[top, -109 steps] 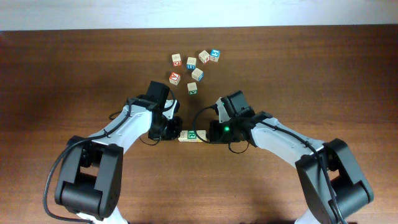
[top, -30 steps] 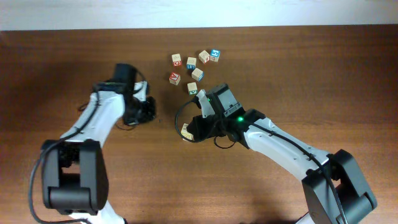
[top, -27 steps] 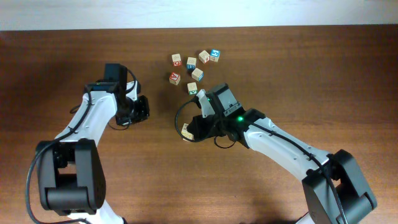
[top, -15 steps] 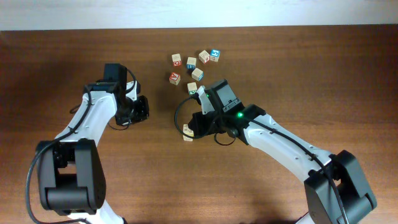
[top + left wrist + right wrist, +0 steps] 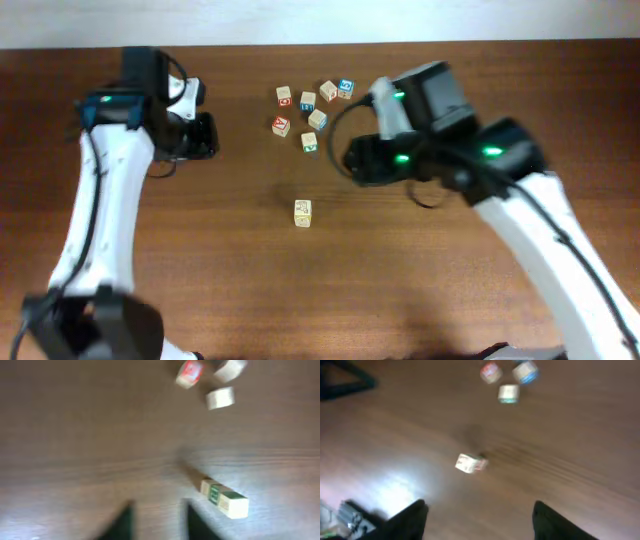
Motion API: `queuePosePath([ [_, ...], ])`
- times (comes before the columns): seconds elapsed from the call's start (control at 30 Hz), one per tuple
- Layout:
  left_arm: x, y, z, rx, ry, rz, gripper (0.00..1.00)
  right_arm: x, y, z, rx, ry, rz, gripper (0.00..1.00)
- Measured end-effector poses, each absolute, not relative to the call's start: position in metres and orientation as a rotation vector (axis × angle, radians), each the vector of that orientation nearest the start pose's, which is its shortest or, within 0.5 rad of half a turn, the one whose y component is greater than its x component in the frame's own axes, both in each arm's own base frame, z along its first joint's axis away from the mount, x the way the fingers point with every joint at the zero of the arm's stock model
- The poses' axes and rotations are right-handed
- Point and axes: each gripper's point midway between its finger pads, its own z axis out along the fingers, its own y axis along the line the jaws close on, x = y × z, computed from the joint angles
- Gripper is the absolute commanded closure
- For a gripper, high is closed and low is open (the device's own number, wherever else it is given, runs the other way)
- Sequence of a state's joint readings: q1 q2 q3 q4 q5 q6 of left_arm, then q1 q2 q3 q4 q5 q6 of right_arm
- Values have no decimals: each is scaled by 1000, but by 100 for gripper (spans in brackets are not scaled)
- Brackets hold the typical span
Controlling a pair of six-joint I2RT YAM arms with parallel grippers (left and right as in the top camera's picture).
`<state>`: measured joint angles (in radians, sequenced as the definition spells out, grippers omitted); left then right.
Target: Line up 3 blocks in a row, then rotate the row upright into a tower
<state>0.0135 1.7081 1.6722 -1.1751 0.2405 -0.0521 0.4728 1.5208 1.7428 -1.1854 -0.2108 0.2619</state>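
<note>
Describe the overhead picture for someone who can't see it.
Pale wooden blocks, apparently stacked, stand alone on the table; the left gripper and right gripper hang on either side, touching nothing. Loose lettered cubes cluster farther back.

Three pale blocks stacked upright, yellow-marked top (green face midway), standing free

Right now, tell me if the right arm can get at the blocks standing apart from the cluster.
Probably yes: the right gripper hangs open above the table, nothing lying between it and the blocks.

Seven clustered cubes; one stack of blocks; two arms.
</note>
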Motion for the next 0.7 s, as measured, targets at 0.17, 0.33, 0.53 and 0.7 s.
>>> queuePosePath([
  [0.17,374,-30,254,52,2628,-268,1,273,131,335,-252,2585,299,2],
  [0.33,375,-28,251,59,2636,-251,1,221,89,380,-200,2466,223,2],
  [0.53,375,-27,251,56,2636,-243,1,174,66,414,-177,2297,273,2],
  [0.7,375,-27,251,57,2636,-243,1,166,57,417,-157,2278,242,2],
])
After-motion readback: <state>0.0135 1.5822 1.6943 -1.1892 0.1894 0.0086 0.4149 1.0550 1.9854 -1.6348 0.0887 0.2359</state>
